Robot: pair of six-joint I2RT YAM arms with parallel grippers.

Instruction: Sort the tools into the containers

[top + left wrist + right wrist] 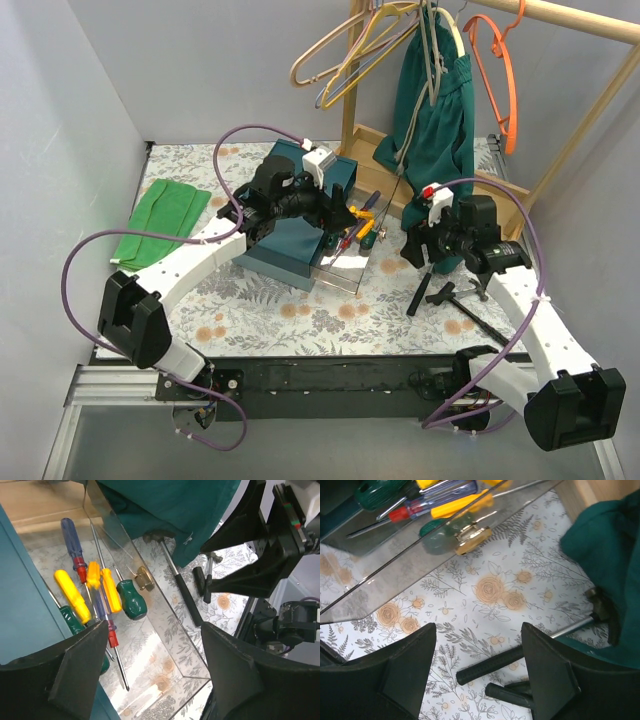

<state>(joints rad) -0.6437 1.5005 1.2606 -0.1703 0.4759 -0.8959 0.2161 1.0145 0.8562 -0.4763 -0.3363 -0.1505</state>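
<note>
A clear drawer tray is pulled out of the dark teal box. Several screwdrivers lie in it: yellow, blue, orange and green. My left gripper hovers over the tray, open and empty. A hammer with a black grip lies on the table right of the tray, its head partly under teal cloth. My right gripper is open and empty above the hammer's grip in the wrist view.
More black-handled tools lie beside the hammer, also in the right wrist view. A teal garment and coloured hangers hang on a wooden rack over its base. A green cloth lies at the left.
</note>
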